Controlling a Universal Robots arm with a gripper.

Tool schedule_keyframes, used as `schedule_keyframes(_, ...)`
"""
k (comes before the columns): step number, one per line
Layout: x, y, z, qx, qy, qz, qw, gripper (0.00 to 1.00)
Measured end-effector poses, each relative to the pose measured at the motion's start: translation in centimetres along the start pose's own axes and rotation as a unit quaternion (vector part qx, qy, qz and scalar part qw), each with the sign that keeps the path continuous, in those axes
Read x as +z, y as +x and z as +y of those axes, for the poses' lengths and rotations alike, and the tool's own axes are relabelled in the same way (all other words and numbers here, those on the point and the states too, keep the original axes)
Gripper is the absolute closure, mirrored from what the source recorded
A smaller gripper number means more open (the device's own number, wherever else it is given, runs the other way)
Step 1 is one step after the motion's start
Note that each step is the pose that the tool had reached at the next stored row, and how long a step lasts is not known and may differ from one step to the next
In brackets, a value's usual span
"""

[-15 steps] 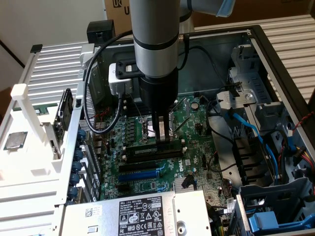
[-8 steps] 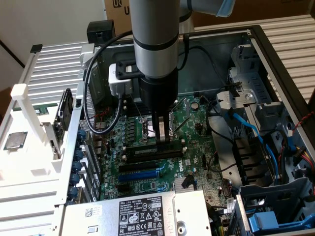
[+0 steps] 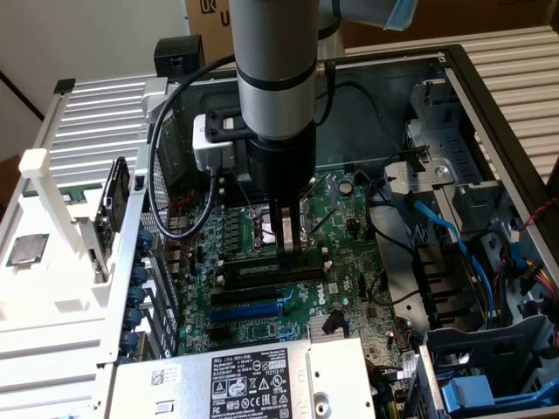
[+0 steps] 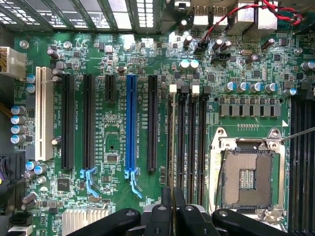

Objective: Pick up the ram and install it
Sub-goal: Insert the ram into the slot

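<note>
The ram (image 3: 253, 271) is a long dark stick standing on edge in a memory slot of the green motherboard (image 3: 341, 288), just in front of the processor socket. My gripper (image 3: 286, 251) comes straight down onto its middle, its two black fingers pinched narrowly on the ram's top edge. In the wrist view my gripper (image 4: 172, 202) has its fingers (image 4: 165, 209) close together, in line with the memory slot (image 4: 171, 142) nearest the expansion slots. Beside it lie three more black memory slots (image 4: 189, 142) with white and black end clips.
The open processor socket (image 4: 246, 179) lies right beside the memory slots. A blue expansion slot (image 4: 131, 123) and black ones sit on the other side. A power supply (image 3: 262, 380), blue cables (image 3: 437, 227) and drive cages crowd the case. A black cable (image 3: 162, 209) loops off the wrist.
</note>
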State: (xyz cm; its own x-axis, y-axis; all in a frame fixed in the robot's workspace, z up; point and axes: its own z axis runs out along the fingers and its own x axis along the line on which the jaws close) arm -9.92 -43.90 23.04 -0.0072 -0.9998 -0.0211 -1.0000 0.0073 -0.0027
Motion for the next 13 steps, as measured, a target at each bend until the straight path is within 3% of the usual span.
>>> schedule_keyframes(13,0.11,0.0,0.22,-0.005,0.0002,0.0012,1.0,0.87)
